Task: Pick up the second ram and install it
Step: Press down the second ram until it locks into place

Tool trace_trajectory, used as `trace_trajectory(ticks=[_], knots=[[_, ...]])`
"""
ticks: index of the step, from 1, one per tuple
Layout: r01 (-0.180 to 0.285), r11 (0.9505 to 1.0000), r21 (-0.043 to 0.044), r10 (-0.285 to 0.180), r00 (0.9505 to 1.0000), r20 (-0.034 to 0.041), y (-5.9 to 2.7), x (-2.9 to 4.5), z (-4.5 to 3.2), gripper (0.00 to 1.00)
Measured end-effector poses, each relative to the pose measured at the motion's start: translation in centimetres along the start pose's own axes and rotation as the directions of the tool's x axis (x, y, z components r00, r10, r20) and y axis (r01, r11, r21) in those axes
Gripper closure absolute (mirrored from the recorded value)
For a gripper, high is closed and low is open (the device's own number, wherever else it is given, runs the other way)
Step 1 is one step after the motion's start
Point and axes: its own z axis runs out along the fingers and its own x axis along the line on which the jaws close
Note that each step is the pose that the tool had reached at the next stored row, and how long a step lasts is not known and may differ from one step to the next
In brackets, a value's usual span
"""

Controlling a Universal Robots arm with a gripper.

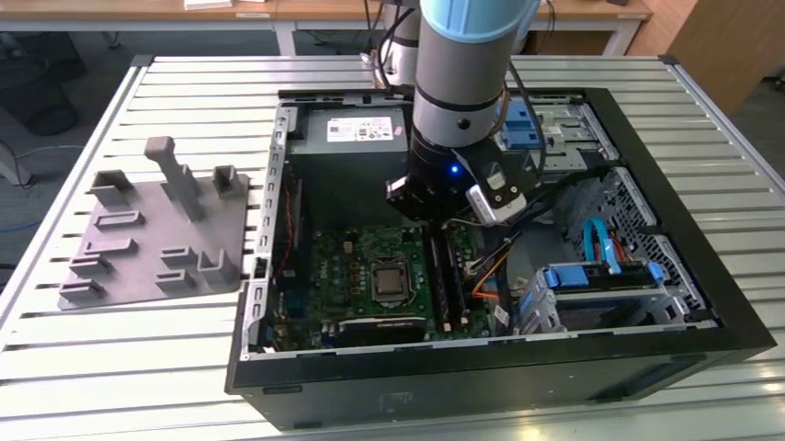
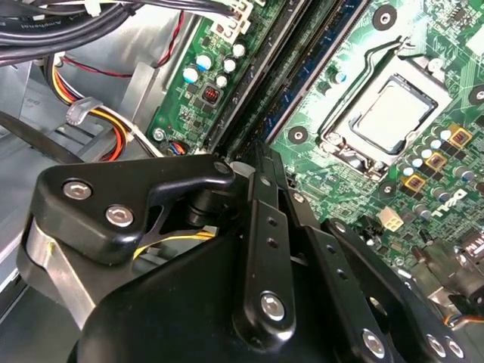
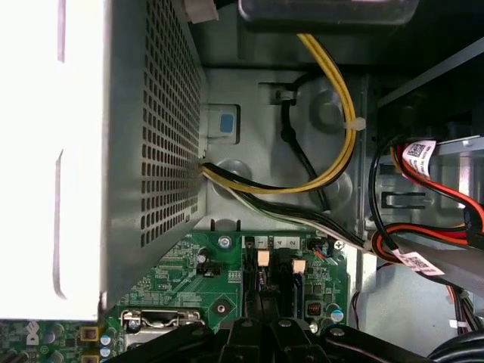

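In the exterior view we see the arm reaching straight down into the open computer case on the desk. In the second wrist view the hand is pressed together over the second ram, which sits in the black slots on the green board. In the first wrist view the hand hangs above those slots.

Open black computer case lies on a slatted metal table; green motherboard on its floor with CPU in its socket near centre, and power supply at the far wall. Grey plastic tray with upright blocks sits on the table to the exterior view's left of the case. Yellow, black and red cables run along the chassis wall in the first wrist view.
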Motion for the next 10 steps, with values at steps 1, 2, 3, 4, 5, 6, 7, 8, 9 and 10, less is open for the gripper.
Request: trace_trajectory(ticks=[1, 2, 3, 4, 5, 6, 7, 8, 9, 10], knots=[[0.0, 1.0, -0.0001, 0.0, 1.0, 0.0, 0.0, 0.0, 0.06, 0.9], [0.0, 1.0, -0.0002, 0.0, 1.0, -0.0001, 0.0, -0.01, 0.1, 0.9], [0.0, 1.0, 0.0001, 0.0, 1.0, -0.0003, 0.0, -0.01, 0.12, 0.9], [0.0, 1.0, 0.0001, 0.0, 1.0, -0.0003, 0.0, -0.01, 0.13, 0.9], [0.0, 1.0, 0.0, 0.0, 1.0, -0.0002, 0.0, -0.02, 0.13, 0.9], [0.0, 1.0, -0.0004, 0.0, 1.0, 0.0, 0.0, -0.02, 0.06, 0.9], [0.0, 1.0, -0.0021, 0.0, 1.0, 0.0007, 0.02, -0.03, -0.13, 0.9], [0.0, 1.0, -0.0012, 0.0, 1.0, 0.0003, 0.02, -0.03, -0.5, 0.9], [0.0, 1.0, -0.0003, 0.0, 1.0, 0.0, 0.01, -0.03, -0.85, 0.9], [0.0, 1.0, -0.0005, 0.0, 1.0, 0.0, 0.01, -0.03, -1.02, 0.9]])
